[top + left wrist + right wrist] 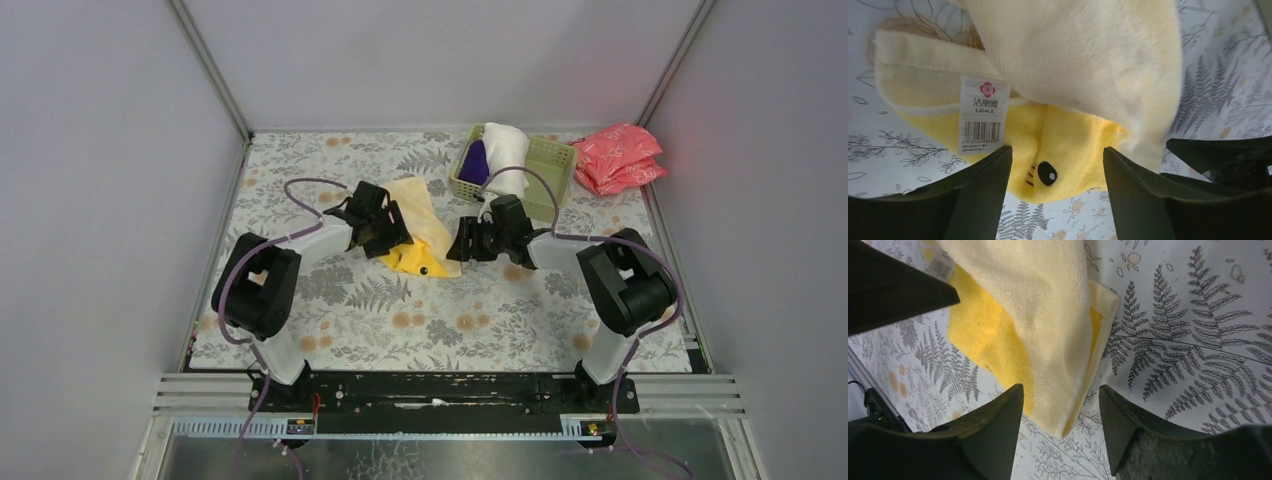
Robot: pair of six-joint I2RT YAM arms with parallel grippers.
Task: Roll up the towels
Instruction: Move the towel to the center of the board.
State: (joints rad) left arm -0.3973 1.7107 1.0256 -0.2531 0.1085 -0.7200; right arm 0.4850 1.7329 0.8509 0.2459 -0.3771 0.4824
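L pincer [388, 235] stands spread, nothing pinched. Its own cam shows both fingers [983, 200] apart, w/ the bright end of the yellow towel [420, 212] lying in the gap. R pincer [468, 243] is spread too; the towel's corner lies in its gap, not nipped. So 2 pincers, one each side of the same cloth.

Towels: 3. The yellow towel lies folded mid-table [450, 325], btw the pincers. The white towel [506, 150] and purple towel [474, 160] sit in the 1 green basket [556, 160], at the back, just R of centre. Just beside it is a heap of pink-red packets [620, 158]; can't count them.

Only the top cam shows basket, packets and both arms. Both wrist cams show the towel's 1 white label [982, 114] w/ barcode; the L one also shows 1 small black stitched eye [1047, 173] on the brighter yellow. Only the R wrist cam shows the pale layer lying over the brighter one at that corner.
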